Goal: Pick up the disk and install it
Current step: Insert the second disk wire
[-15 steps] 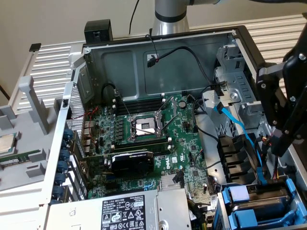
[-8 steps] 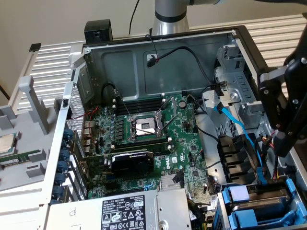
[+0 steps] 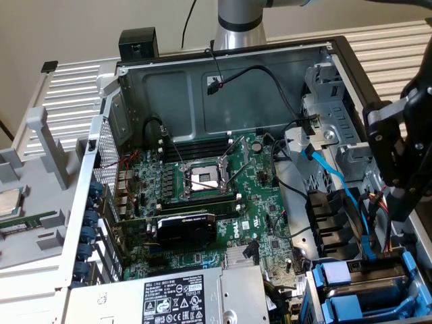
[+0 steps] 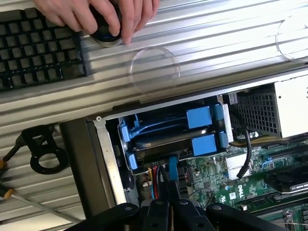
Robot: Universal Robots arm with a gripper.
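The disk [image 4: 166,139] lies in the drive bay at the corner of the open computer case. It shows as a dark slab held in blue plastic carrier frames. In the exterior view the disk [image 3: 368,278] is at the lower right of the case. My gripper [image 4: 168,192] hangs just above the bay's cable end, its dark fingers together with nothing between them. In the exterior view the gripper [image 3: 399,206] is at the right edge, above the bay and apart from the disk.
A person's hand [image 4: 96,17] rests on a round dark object beside a black keyboard [image 4: 38,48] on the ribbed table. The grey power-supply box [image 3: 175,297] sits next to the bay. The motherboard [image 3: 202,182], blue cables [image 3: 337,182] and screwdrivers [image 4: 12,192] lie nearby.
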